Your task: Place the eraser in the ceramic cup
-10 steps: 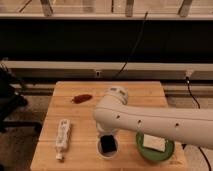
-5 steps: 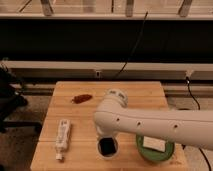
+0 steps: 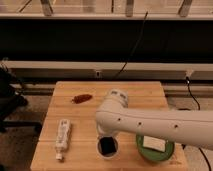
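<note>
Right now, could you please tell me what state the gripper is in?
Gripper: hidden behind the arm, above the ceramic cup; state cannot be told.

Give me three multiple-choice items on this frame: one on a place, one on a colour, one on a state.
1. Where is the ceramic cup?
A. front edge of the table, left of the plate
B. back right corner
C. on the floor

2. What colour is the plate?
A. red
B. green
C. blue

3. How does the white bottle sit?
A. upright
B. lying on its side
C. inside the cup

Answers:
1 A, the cup sits by the near edge of the table beside the plate.
2 B, its rim is green.
3 B, it lies flat at the left.

The hand is hidden behind the arm, just above the cup.
</note>
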### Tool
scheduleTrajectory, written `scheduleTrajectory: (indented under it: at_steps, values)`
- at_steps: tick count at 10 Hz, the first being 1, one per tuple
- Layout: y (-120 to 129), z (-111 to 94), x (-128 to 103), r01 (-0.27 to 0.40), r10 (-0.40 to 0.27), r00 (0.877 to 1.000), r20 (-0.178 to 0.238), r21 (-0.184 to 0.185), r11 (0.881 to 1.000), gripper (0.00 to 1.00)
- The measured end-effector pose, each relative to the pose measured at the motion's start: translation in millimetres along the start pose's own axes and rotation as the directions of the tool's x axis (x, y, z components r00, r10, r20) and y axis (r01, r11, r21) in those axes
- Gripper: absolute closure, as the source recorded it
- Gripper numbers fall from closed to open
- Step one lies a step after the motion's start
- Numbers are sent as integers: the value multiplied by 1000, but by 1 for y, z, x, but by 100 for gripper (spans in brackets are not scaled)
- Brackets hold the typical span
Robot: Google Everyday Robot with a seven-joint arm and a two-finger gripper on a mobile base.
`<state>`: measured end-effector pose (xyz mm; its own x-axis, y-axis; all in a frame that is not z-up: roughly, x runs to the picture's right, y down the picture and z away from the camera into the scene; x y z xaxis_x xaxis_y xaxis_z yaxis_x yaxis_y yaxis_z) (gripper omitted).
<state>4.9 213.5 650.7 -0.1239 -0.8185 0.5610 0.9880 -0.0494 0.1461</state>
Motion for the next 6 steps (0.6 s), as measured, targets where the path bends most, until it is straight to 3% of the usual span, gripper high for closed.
scheduleTrajectory:
  at_steps: [6]
  values:
    - [11,-2,1,-16,16,1000,-13,-4,1000,20]
